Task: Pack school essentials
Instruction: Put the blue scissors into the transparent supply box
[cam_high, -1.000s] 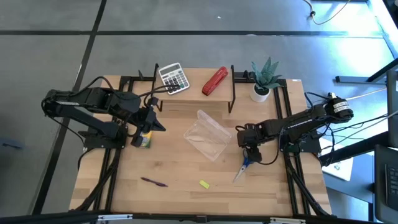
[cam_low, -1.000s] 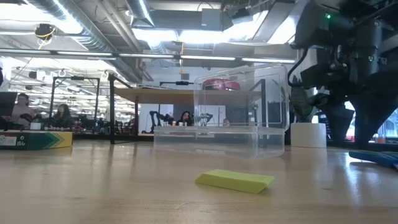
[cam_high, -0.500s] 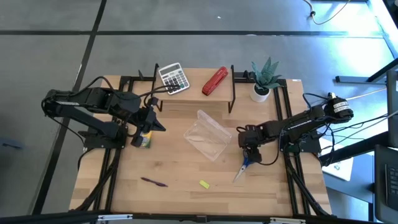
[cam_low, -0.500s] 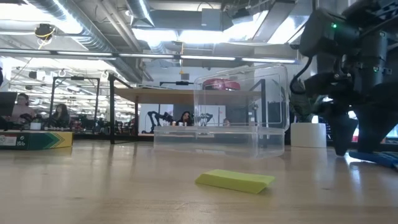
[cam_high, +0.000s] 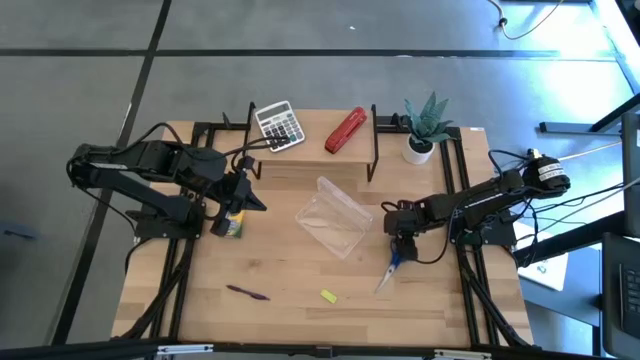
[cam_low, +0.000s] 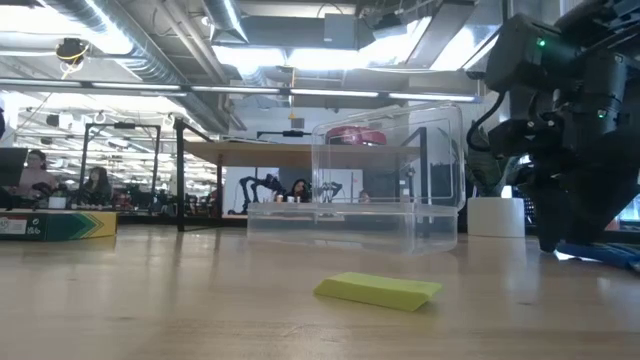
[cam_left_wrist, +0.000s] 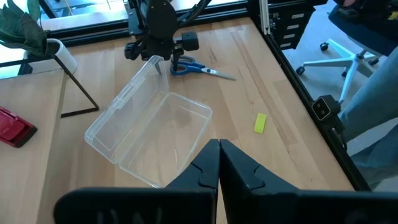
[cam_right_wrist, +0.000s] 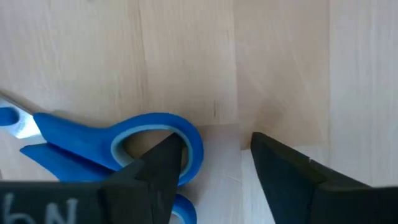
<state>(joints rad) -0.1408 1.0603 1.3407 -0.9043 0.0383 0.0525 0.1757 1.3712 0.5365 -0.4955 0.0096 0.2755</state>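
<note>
At the high view's lower right, your right pincer stood apart straddling the scissors handle loop, blades trailing lower-left.

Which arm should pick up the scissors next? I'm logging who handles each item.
The right. Its right gripper is already down at the blue-handled scissors, fingers open, one finger at a handle loop. The left gripper is shut, across the clear case beside the yellow-green box.
</note>
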